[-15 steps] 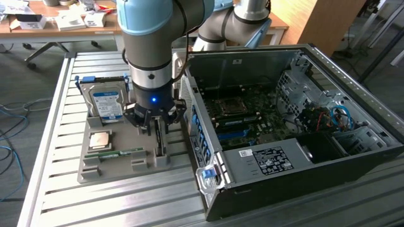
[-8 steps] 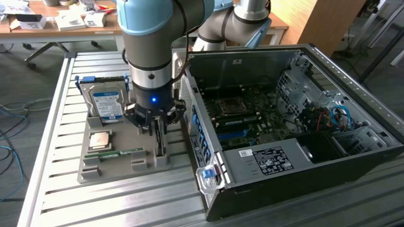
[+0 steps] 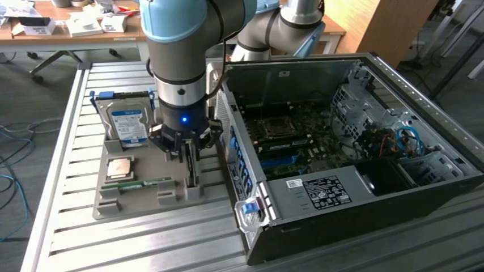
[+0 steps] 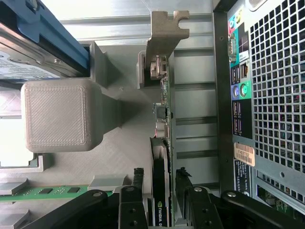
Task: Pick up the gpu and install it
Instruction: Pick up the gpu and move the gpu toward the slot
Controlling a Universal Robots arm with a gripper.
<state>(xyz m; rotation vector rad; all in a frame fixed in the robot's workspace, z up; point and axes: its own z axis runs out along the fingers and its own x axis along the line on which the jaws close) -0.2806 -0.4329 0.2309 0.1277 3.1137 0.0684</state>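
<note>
There was one arm (image 3: 181,51), and it carried one gripper (image 3: 187,148) with two fingers (image 4: 129,205). There was one slatted table (image 3: 136,238) and one grey tray (image 3: 151,199). The tray's parts numbered four, one of each kind: one gpu (image 4: 163,114), one hard drive (image 3: 127,123), one memory stick (image 3: 140,183) and one square chip (image 3: 121,168). There was one open case (image 3: 302,238), with one motherboard (image 3: 295,136) in it. Farther off there was one wooden desk (image 3: 76,35), and the white boxes (image 3: 83,25) on it numbered at least three; the smaller clutter there could not be counted.
</note>
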